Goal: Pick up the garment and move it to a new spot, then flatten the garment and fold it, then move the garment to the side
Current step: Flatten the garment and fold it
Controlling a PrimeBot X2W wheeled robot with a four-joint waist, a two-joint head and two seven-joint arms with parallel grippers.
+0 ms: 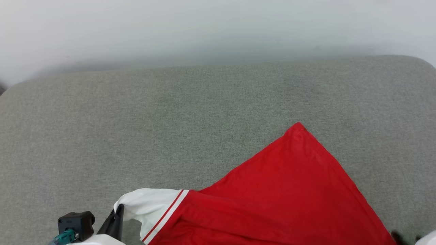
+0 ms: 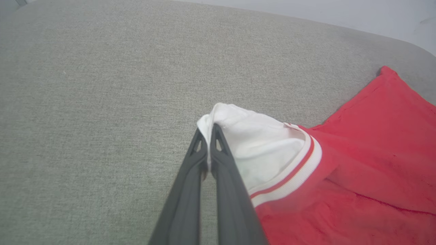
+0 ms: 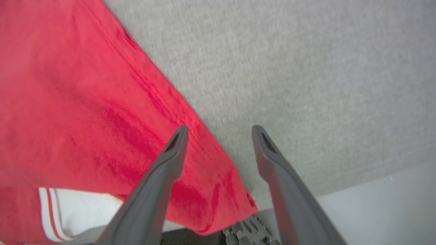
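**On the grey fabric-covered worktop [image 1: 170, 102], a red jersey garment [image 1: 289, 190] is being held by one sleeve**

The dark two-fingered left tool [image 2: 208, 131] is pinching the tip of the garment's white short sleeve [image 2: 259, 149]. Its jaws are pressing together on a fold of white cloth, and the sleeve is rising to that pinch from its red-white striped trim [image 2: 289, 177]. In the head view this is happening at the lower left, while the red body of the garment is spreading across the near right part of the worktop, one corner pointing toward the far edge. The dark two-fingered right tool [image 3: 220, 131] is standing at the garment's right edge with its fingers wide apart and nothing clamped between them. One finger is showing over red cloth, the other over bare grey fabric. Whether either finger is touching the cloth, I cannot tell.
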